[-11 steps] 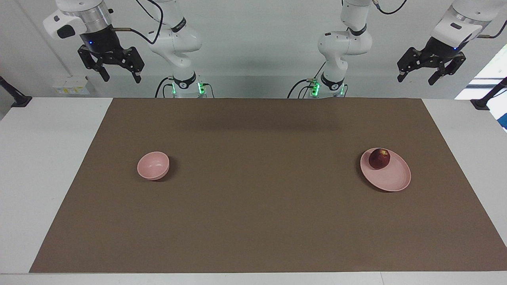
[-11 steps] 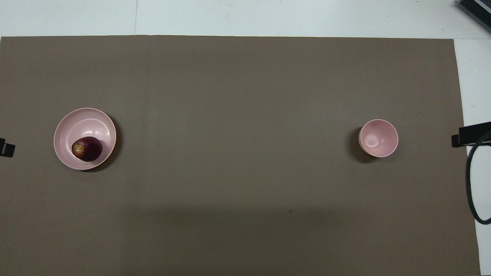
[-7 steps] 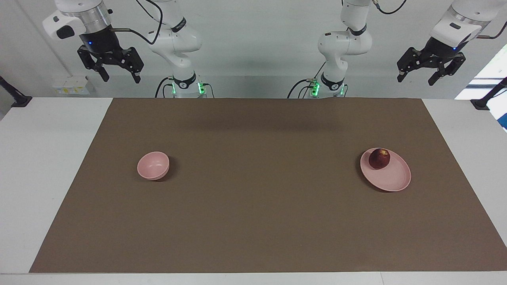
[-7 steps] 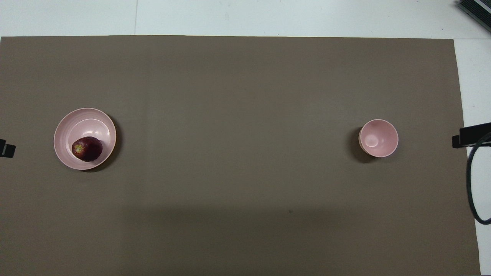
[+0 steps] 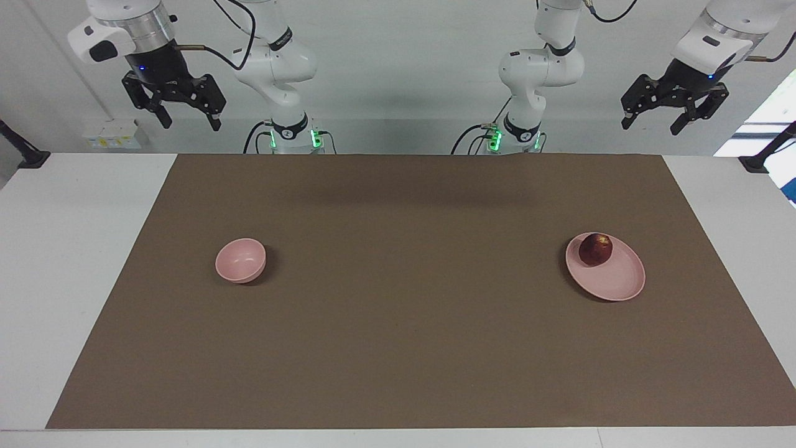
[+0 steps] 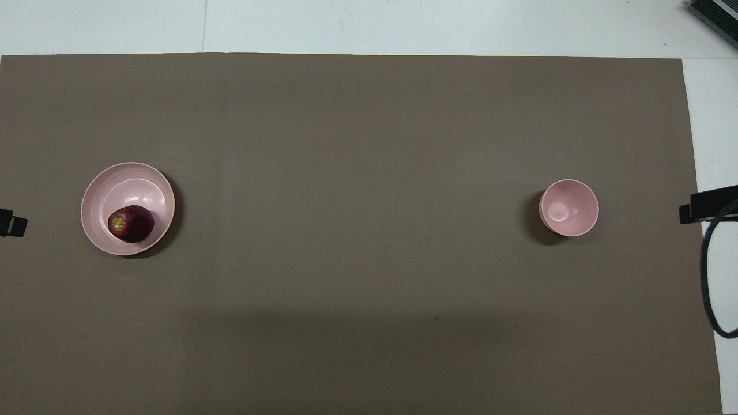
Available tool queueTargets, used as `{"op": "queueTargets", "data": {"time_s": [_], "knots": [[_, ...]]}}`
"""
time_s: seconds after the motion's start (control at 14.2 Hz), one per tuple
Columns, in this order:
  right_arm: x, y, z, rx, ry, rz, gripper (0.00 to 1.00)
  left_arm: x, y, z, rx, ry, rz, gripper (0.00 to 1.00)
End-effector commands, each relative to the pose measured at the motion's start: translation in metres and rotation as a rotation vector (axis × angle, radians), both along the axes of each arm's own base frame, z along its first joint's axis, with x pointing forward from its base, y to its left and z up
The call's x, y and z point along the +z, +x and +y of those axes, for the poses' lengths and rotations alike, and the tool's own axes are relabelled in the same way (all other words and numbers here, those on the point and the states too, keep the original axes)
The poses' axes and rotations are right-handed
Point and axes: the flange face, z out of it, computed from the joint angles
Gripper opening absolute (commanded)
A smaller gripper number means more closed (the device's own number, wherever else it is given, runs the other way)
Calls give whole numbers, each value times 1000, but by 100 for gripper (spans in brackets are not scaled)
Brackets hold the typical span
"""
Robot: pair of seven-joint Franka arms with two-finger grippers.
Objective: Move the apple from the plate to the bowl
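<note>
The left claw hangs spread open and empty, staying high above the bench's left-arm end; the right claw waits open. The apple still sits on the plate's robot-side edge. The bowl stands empty, well apart; nothing is grasped yet.

A: Colours first: the apple is dark red, nearly maroon, with a small yellowish patch on top.

B: And it sits on a pale pink plate, plain, no pattern.

A: The bowl matches, the same matte pale pink inside and out.

B: Under everything, a flat brown mat, unmarked, on a white table.

A: Up top, both grippers, left and right, are black, on white arms with green lights glowing at the bases.
</note>
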Motion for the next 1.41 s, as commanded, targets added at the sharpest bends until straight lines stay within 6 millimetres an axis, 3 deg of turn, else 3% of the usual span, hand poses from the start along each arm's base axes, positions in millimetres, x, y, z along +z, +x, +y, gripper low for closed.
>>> {"op": "queueTargets", "data": {"time_s": [0.0,0.85,1.34], "knots": [[1,-7,-5,20,19,-16,100,0,-6,-1,-17,-14,-14,100],[-1,-8,-5,19,19,-9,100,-2,-5,-2,-20,-16,-23,100],[0,-8,-5,19,19,-10,100,-14,-11,-2,-21,-17,-30,100]]}}
